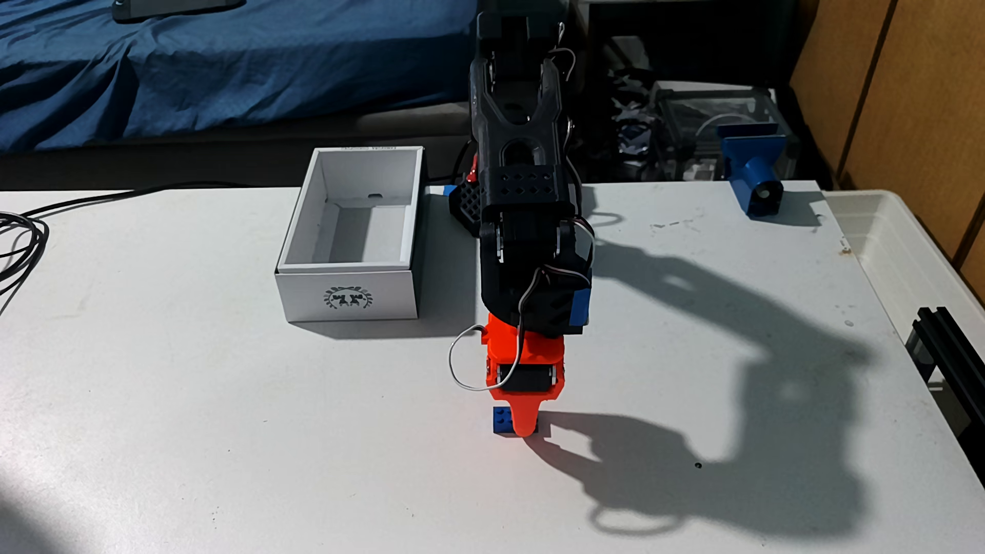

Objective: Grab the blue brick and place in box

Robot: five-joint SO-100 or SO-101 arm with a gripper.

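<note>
step: grasp | orange two-finger plastic gripper (519, 426) down at the small bright-blue studded plastic brick (503, 421), near-centre on the white table (213, 426) | pincer state: cannot tell | next: lift, carry far-left over the white cardboard box (349, 290), release

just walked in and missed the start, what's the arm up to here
A black arm with an orange gripper has reached down to the blue brick on the white table. The brick sits on the table against the gripper's tip; whether it is clamped cannot be told. The white box, open and empty, stands behind to the left.
</note>
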